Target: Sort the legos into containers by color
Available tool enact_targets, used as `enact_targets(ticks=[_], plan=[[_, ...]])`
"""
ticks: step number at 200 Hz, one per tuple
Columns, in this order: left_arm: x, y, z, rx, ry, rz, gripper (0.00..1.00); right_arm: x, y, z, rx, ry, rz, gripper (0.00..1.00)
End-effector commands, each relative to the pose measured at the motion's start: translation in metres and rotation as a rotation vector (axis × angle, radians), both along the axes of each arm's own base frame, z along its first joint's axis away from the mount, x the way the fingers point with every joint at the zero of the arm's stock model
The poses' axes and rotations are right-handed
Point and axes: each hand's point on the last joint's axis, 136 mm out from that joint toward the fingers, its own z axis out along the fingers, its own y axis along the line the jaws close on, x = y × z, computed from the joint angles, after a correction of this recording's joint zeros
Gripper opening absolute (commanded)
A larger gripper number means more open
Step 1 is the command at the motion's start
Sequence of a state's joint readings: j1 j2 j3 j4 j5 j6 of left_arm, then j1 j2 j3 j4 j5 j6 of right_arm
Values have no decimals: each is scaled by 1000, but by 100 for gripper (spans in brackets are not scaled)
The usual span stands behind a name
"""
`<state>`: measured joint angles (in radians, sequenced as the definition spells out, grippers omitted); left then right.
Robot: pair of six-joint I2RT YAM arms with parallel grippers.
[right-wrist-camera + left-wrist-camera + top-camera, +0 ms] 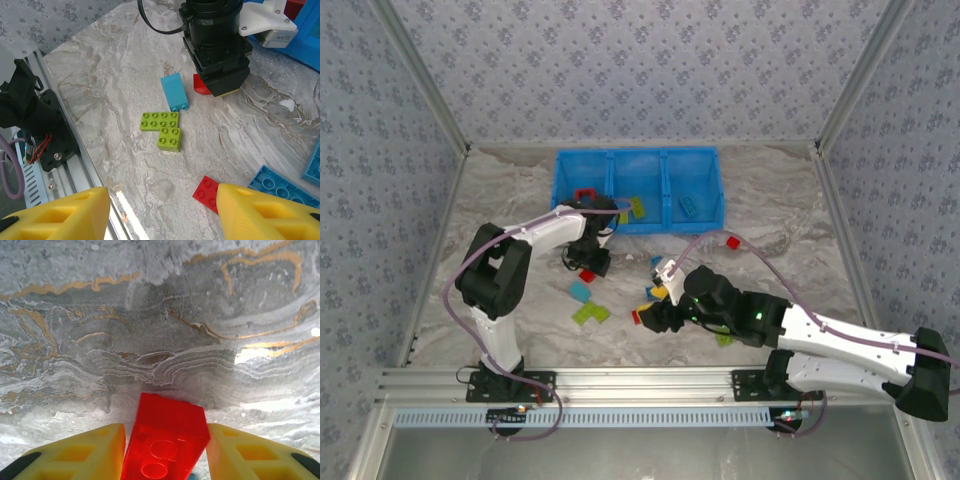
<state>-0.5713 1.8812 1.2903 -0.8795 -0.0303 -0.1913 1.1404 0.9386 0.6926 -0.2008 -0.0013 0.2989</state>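
Over the marbled surface [150, 315], we saw our left pincer [165, 440] closing on a red lego [170, 415], its length running straight ahead.

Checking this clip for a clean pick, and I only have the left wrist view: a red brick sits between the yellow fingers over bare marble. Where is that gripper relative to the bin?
Observer: The left gripper is low over the table, just in front of the blue bin, by its left compartment, with the red brick under it.
Operator: Anything red in that compartment?
Observer: Yes, a red frame brick lies in it.
Operator: And the other arm?
Observer: The right gripper hangs open above the table, with a second red brick lying beside one finger.
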Motion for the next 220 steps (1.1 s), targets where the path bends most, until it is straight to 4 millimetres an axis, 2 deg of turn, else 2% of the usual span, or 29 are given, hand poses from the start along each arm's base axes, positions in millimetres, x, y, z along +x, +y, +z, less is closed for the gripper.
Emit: enact_targets(ticks=[1, 17, 32, 64, 93, 106, 123, 157, 172, 181, 187, 205, 220], plan=[[-1, 2, -3, 8, -4, 10, 37, 6, 5, 18, 40, -23, -24, 60], [0, 3, 4, 7, -37, 25, 33, 7, 4, 21, 41, -32, -27, 60], [3, 3, 20, -7, -82, 43, 32, 9, 4, 29, 54, -45, -32, 59], [19, 3, 82, -57, -221, 81, 32, 15, 5, 48, 79, -78, -42, 58], [53, 6, 134, -148, -321, 144, 33, 28, 7, 73, 141, -113, -73, 58], [74, 8, 150, -184, -360, 174, 33, 36, 7, 86, 168, -135, -98, 58], [103, 11, 161, -215, -396, 211, 33, 49, 8, 99, 192, -162, -136, 58], [163, 19, 157, -305, -421, 309, 33, 67, 11, 116, 228, -180, -182, 58], [188, 21, 155, -336, -434, 335, 33, 70, 14, 119, 234, -181, -182, 58], [198, 23, 145, -331, -421, 347, 33, 70, 16, 118, 234, -175, -178, 58], [207, 24, 149, -336, -434, 355, 33, 71, 16, 117, 230, -172, -178, 58], [213, 27, 134, -300, -378, 376, 31, 72, 17, 111, 221, -160, -179, 58], [204, 30, 124, -247, -350, 389, 30, 73, 17, 106, 214, -151, -182, 58]])
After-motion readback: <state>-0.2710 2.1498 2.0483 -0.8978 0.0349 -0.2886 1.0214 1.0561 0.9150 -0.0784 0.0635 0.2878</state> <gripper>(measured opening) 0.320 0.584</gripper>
